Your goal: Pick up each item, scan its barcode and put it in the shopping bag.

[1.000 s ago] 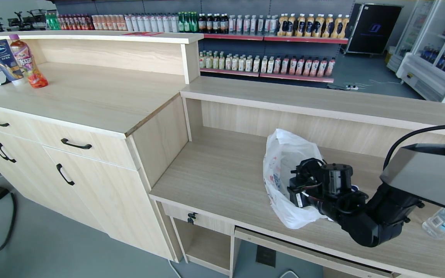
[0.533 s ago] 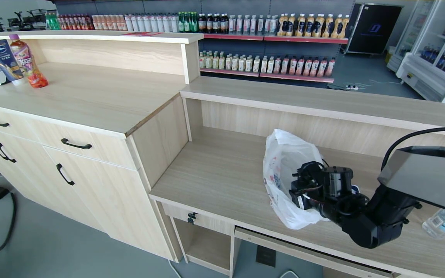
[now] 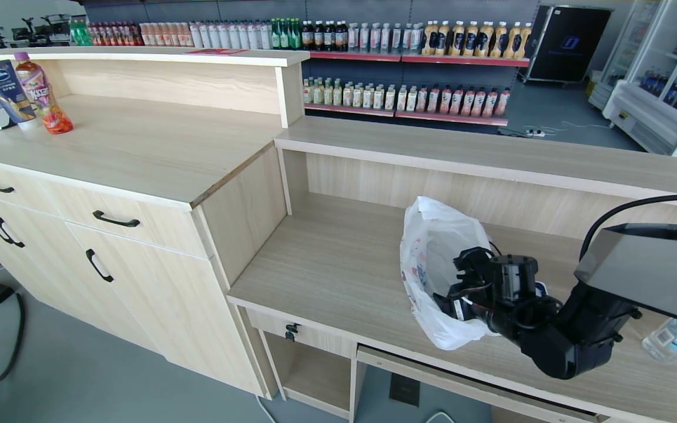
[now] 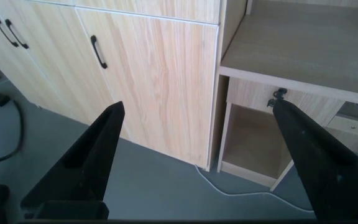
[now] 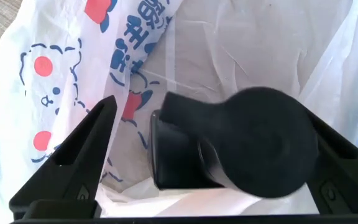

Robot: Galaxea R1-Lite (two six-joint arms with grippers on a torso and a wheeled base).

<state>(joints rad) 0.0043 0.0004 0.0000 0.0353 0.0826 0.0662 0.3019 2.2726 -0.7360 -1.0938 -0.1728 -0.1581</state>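
- One dark item [image 5: 241,146] lies in the shopping bag [image 3: 432,247], between the wide jaws of the right tool [image 5: 213,112].
- Empty, the left tool [image 4: 197,106] hangs wide.
- Likely still to scan: the clear bottle [image 3: 670,339] beyond the right tool.

Light: bright, even light is filling the shop and washing the counter [image 3: 138,147] pale.
Bag: light is passing through the bag [image 5: 247,43], making its plastic glow white.
Shadows: soft shade is sitting in the cubby [image 3: 315,376] under the counter.
Silhouettes: the left gripper [image 4: 197,104] is showing as flat black.
Distortion: straight lines are bowing near the head view's edges; the fridge [image 3: 662,70] is leaning.
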